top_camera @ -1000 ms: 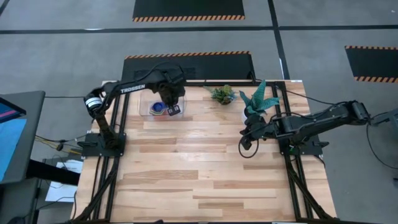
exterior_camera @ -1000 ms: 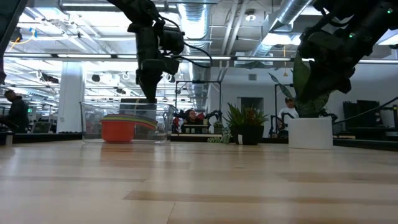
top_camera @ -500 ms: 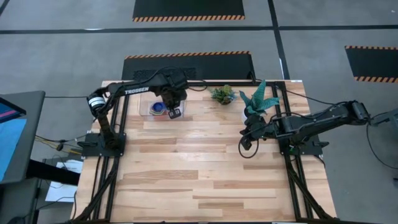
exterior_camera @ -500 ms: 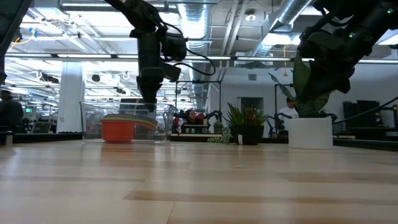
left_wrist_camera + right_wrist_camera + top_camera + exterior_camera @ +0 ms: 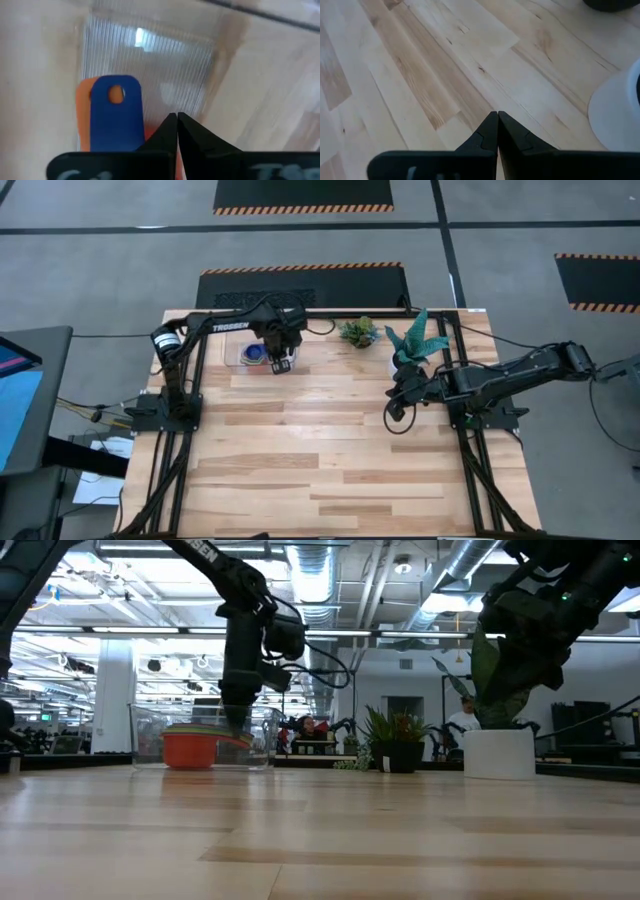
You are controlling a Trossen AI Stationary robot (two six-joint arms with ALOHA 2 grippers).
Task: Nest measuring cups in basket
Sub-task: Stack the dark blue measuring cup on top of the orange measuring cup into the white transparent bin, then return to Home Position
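The clear basket (image 5: 243,358) stands at the table's far left, its ribbed floor (image 5: 150,60) showing in the left wrist view. Nested measuring cups (image 5: 255,352) sit inside it; the low view shows the orange cup (image 5: 190,751) with green and yellow rims above. A blue handle (image 5: 116,120) lies on an orange handle (image 5: 81,115). My left gripper (image 5: 177,116) is shut and reaches down into the basket (image 5: 160,735) beside those handles. My right gripper (image 5: 497,115) is shut and hovers over bare wood beside the white pot (image 5: 620,112). My left gripper points down into the basket with its shut fingers (image 5: 167,131) right beside the blue handle's edge (image 5: 137,125). I cannot tell whether they touch the handle or the cups.
A white pot (image 5: 405,363) with a spiky plant and a small green plant (image 5: 358,331) stand along the far edge. The right arm (image 5: 500,375) rests by the pot. The near half of the wooden table (image 5: 330,470) is bare boards.
My left gripper has come down from above the basket until its fingers reach inside, level with the cup rims. The left arm's elbow has swung a little toward the table's right. The cups and the basket have stayed in place.
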